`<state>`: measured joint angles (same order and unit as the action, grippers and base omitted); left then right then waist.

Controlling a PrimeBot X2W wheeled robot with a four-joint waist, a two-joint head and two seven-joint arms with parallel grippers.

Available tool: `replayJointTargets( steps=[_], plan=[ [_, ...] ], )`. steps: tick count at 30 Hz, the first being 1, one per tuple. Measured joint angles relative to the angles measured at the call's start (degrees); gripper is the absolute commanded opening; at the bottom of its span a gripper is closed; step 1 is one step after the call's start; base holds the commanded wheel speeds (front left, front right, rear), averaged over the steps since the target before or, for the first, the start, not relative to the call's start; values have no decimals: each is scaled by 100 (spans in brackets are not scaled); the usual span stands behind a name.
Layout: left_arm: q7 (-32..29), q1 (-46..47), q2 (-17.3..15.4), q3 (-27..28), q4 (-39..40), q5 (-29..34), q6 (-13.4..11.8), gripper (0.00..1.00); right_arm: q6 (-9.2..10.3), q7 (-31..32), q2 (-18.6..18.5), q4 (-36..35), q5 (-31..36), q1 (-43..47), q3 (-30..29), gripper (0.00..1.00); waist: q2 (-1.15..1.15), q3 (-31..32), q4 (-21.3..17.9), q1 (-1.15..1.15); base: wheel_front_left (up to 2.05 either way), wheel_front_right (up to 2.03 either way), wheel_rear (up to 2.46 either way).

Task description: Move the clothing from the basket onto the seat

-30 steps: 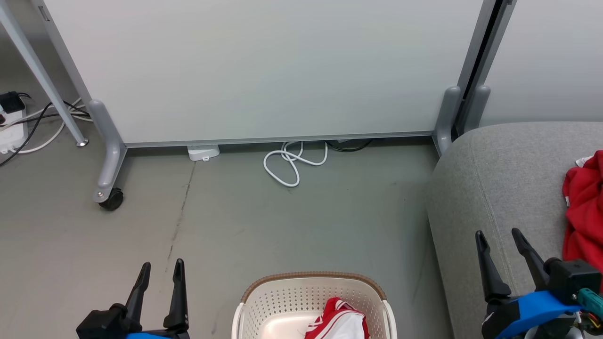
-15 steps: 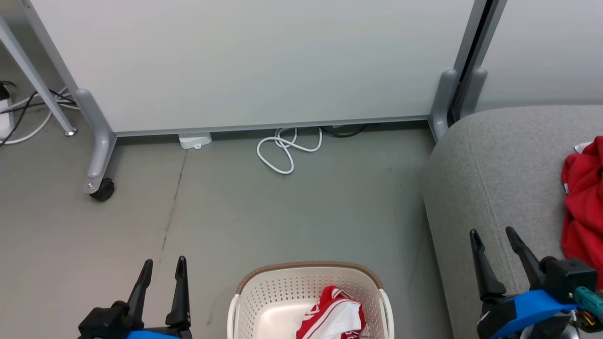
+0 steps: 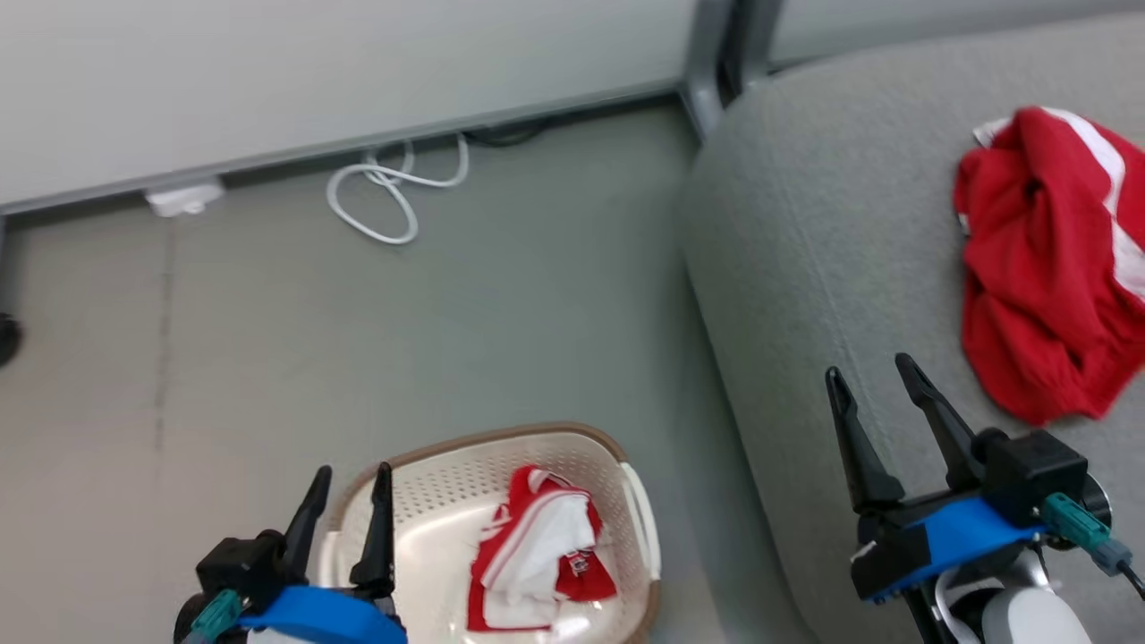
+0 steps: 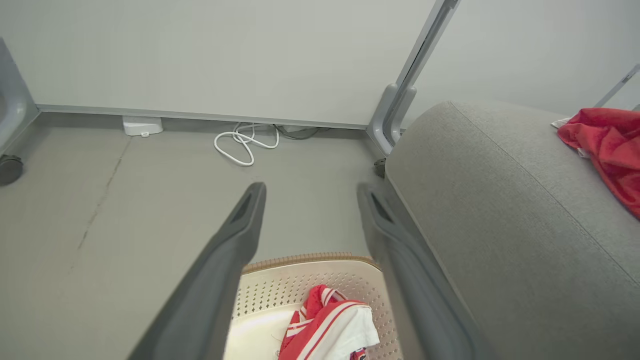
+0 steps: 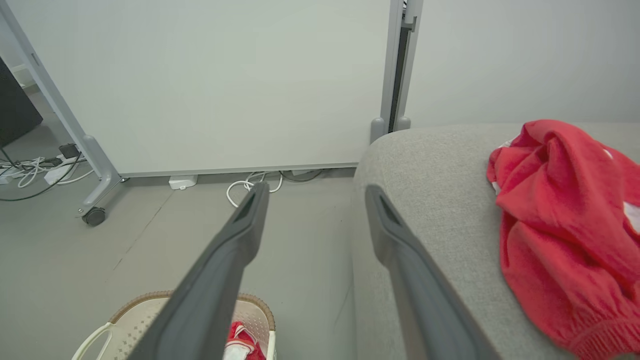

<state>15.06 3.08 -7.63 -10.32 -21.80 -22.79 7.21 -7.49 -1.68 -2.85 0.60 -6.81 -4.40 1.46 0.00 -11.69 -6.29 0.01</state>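
Halfway: one garment (image 3: 1038,268) on the seat (image 3: 805,268), other garment (image 3: 537,555) in the basket (image 3: 429,465).
Your left claw (image 3: 353,468) and right claw (image 3: 869,365) gape empty.

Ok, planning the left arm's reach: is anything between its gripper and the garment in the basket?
Nothing visible. The left gripper is open and empty, the basket has no lid, and the garment lies uncovered inside it.

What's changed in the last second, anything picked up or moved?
The head camera swung right and down toward the seat; the things did not move. Nothing taken or released. Left gripper and right gripper stay open, empty; one red garment on the seat, the other garment in the basket.
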Motion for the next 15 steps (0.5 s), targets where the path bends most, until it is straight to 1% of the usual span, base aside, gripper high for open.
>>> replayJointTargets(
  steps=[5,10,15],
  plan=[
    [1,450,-93,-506,-786,-193,1,100,0,-110,-1,-15,-76,-259,249,100,0,-567,-533,1,0,0,0],
    [0,987,-216,-886,-1563,-411,1,100,1,-310,-7,-23,-282,-574,557,100,0,-1172,-1049,0,0,0,0],
    [-56,1551,-399,-1230,-2256,-581,16,100,0,-504,-7,-16,-404,-839,926,100,0,-1742,-1456,0,0,0,0]
  ],
)
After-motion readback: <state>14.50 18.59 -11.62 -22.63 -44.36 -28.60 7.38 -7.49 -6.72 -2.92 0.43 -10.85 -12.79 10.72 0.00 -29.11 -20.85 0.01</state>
